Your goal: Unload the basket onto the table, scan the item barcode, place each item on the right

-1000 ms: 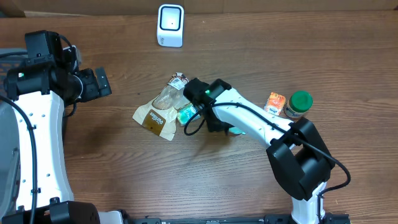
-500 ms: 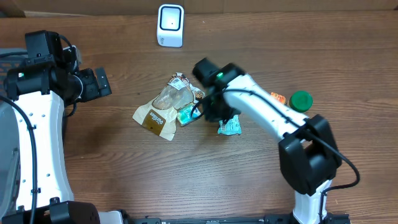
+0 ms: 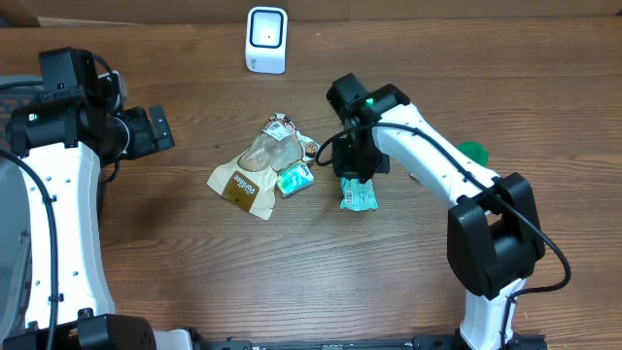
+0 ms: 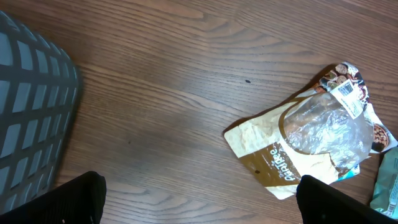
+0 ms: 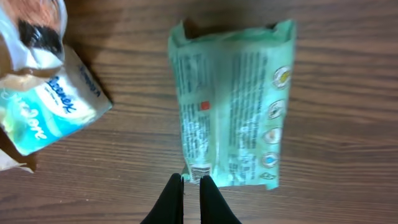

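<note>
Green packet [image 5: 230, 99] on wooden table [image 3: 194, 262]
Right gripper [image 5: 191, 186] shut and empty above the packet; left gripper [image 4: 202, 202] spread wide, empty, near brown bag [image 4: 298, 149]; white scanner [image 3: 266, 39] at far edge.

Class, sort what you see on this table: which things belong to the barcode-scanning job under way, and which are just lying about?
In the job:
green packet, lying on the table below the right end effector
white scanner at the far side

Lying about:
brown bag
small teal pack
green lid, partly hidden behind the arm
grey basket
</note>
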Available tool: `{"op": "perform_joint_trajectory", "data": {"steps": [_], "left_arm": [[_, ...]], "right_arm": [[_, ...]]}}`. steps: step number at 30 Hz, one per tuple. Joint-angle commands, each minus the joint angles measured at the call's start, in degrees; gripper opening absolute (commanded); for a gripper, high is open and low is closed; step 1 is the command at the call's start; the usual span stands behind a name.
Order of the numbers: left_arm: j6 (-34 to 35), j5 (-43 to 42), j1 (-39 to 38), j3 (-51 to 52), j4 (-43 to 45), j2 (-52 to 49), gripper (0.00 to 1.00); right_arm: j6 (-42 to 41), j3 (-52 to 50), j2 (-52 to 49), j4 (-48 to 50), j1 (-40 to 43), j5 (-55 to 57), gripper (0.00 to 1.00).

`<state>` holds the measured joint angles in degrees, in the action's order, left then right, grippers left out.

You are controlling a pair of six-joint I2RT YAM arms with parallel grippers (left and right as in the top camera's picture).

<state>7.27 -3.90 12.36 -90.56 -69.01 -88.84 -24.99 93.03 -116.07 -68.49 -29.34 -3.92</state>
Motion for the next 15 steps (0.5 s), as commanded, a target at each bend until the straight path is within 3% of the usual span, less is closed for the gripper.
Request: {"op": "perform_joint_trajectory", "data": {"steps": [1,8,11,15], "left_arm": [[-0.68,-0.15,-0.37,-0.33,0.04,0.35,1.0],[-0.68,-0.17,-0.37,-0.33,0.04,0.35,1.0],[-0.68,-0.17,-0.37,-0.33,0.04,0.35,1.0],[-0.68,-0.17,-0.37,-0.33,0.04,0.35,1.0]], "right_arm": [[-2.69,-1.84,-2.54,1.09,-0.2,-0.66,0.07],[-3.76,-5.16,-5.57,5.29,-0.15,-0.72,0.08],[-3.76,-5.64,-6.73,5.68,-0.15,-0.72,0.21],[-3.45,-5.6,-7.17,5.7,-0.15,-0.72,0.25]]}}
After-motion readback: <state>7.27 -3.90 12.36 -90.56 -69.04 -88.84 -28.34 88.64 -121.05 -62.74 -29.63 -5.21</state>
